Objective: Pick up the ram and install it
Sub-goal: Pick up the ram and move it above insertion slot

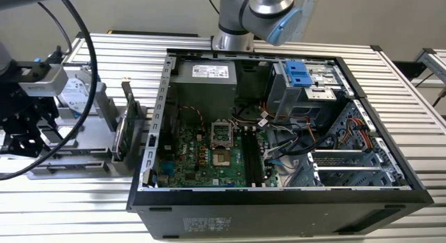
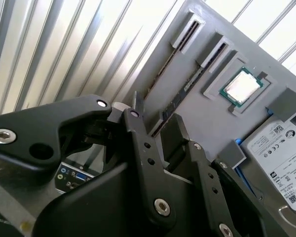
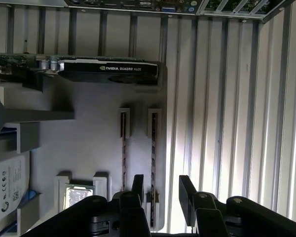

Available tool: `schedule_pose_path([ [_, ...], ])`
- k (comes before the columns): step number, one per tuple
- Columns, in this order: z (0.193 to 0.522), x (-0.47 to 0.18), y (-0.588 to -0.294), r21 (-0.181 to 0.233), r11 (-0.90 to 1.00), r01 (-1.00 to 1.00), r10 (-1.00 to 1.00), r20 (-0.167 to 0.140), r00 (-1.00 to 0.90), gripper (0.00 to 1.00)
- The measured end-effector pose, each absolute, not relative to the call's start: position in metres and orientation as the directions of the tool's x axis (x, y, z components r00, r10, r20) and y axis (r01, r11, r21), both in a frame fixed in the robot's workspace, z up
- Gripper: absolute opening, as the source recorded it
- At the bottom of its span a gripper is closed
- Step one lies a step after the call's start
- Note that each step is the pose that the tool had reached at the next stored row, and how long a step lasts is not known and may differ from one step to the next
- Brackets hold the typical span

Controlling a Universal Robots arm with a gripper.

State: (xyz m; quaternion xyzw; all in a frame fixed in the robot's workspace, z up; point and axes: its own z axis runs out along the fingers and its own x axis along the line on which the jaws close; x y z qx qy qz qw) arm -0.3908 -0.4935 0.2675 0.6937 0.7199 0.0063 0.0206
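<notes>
Two ram sticks stand on edge in parallel slots of a grey holder tray [image 3: 89, 143]. In the first wrist view, one ram stick [image 3: 153, 148] sits next to the tray's edge and the other ram stick [image 3: 123, 148] beside it. In the second wrist view they appear as ram [image 2: 175, 52] and ram [image 2: 195, 79]. My gripper [image 3: 163, 190] [image 2: 158, 113] hovers open just above the sticks' near end. The edge-side stick lines up with the gap between its fingers [image 3: 138, 185], and nothing is held. The motherboard's black slots [image 1: 251, 159] lie inside the open case.
The tray also holds a graphics card [image 3: 108, 69] [image 1: 129, 123], a hard drive [image 2: 281, 158] [image 1: 73, 91] and a processor chip [image 2: 241, 85]. The open computer case [image 1: 279, 201] lies at the exterior view's right on the ribbed metal table [image 1: 418, 96]. Cables [image 1: 70, 70] hang near the tray.
</notes>
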Motion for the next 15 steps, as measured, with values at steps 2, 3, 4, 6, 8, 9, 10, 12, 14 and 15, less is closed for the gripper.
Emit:
schedule_pose_path([
  [2,0.2662,-0.3908,-0.4935,0.038,0.037,0.999,0.999,-0.022,-0.037,1.00],
  [3,0.2654,-0.3908,-0.4935,0.038,0.037,0.999,0.999,-0.022,-0.037,1.00],
  [4,0.2648,-0.3908,-0.4935,0.038,0.037,0.999,0.999,-0.022,-0.037,1.00],
  [6,0.2636,-0.3908,-0.4935,0.038,0.037,0.999,0.999,-0.023,-0.037,1.00],
  [8,0.2623,-0.3908,-0.4935,0.038,0.038,0.999,0.999,-0.024,-0.037,1.00],
  [9,0.2619,-0.3908,-0.4935,0.038,0.037,0.999,0.999,-0.024,-0.037,1.00],
  [10,0.2614,-0.3908,-0.4935,0.038,0.037,0.999,0.999,-0.024,-0.037,1.00],
  [12,0.2606,-0.3908,-0.4935,0.038,0.037,0.999,0.999,-0.024,-0.037,1.00],
  [14,0.2602,-0.3908,-0.4935,0.038,0.037,0.999,0.999,-0.024,-0.037,1.00],
  [15,0.2601,-0.3908,-0.4935,0.038,0.037,0.999,0.999,-0.024,-0.037,1.00],
])
